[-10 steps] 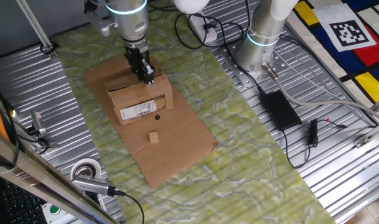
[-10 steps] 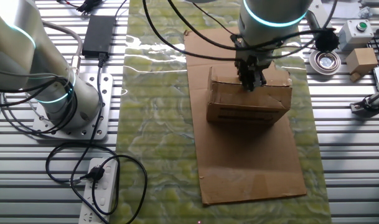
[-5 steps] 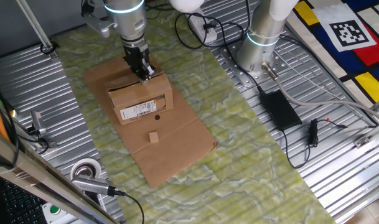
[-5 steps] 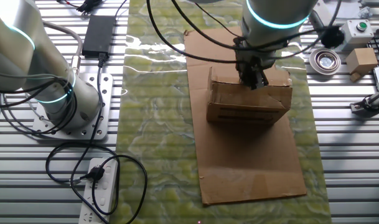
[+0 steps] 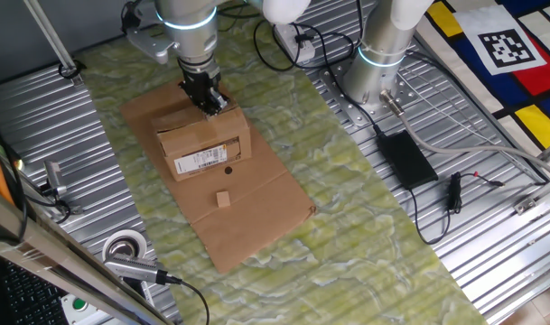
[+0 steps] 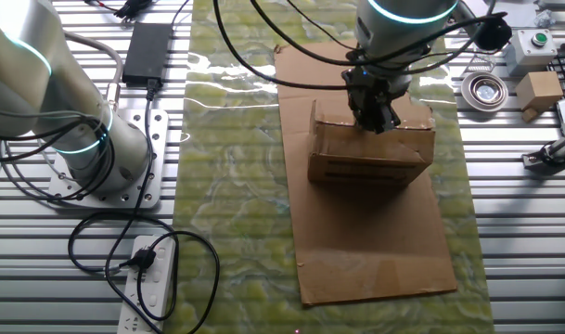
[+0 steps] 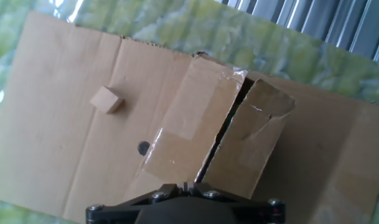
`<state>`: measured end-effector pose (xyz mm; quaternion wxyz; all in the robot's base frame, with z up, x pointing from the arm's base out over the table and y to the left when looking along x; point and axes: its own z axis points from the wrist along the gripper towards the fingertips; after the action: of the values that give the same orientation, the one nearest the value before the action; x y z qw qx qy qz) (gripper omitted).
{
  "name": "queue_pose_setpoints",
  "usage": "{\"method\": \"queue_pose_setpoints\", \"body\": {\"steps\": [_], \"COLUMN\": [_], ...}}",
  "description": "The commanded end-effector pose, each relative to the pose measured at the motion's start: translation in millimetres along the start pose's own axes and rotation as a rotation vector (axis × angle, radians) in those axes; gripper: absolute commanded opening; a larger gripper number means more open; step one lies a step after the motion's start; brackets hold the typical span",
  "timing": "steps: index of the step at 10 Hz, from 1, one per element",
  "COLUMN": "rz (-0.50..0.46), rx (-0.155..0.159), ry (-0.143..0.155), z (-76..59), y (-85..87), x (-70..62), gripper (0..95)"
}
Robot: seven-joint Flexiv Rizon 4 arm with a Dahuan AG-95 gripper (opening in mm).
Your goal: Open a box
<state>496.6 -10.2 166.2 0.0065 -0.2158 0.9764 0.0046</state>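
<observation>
Overhead, arm upright, pincer (image 5: 213, 105) pointing down at the box (image 5: 205, 147) top seam, finger spread not discernible.

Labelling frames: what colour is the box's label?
White, with dark print; clearest in one fixed view: label on box.

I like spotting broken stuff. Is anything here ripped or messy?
Yes. The box has crinkled tape at the top end of its seam, and one top flap has a rough, torn-looking edge.

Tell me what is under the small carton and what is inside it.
The box stands on a large flat cardboard sheet, which lies on the green mat. Its top flaps show only a narrow dark gap, so the inside is hidden. The end effector is above it.
</observation>
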Motion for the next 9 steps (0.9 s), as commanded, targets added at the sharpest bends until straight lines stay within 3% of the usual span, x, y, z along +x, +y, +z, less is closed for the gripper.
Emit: {"method": "queue_pose_setpoints", "body": {"steps": [1,3,9], "rz": [0.004,-0.003,-0.035], "rx": [-0.01,-0.004,0.013], "ry": [-0.007,-0.001,0.01], "z": [-7.6,-9.4,2.7], "y": [2.1,3.8,5.9], "x": [-0.9,-2.1,-7.0], "gripper": [0.0,0.0,0.0]}}
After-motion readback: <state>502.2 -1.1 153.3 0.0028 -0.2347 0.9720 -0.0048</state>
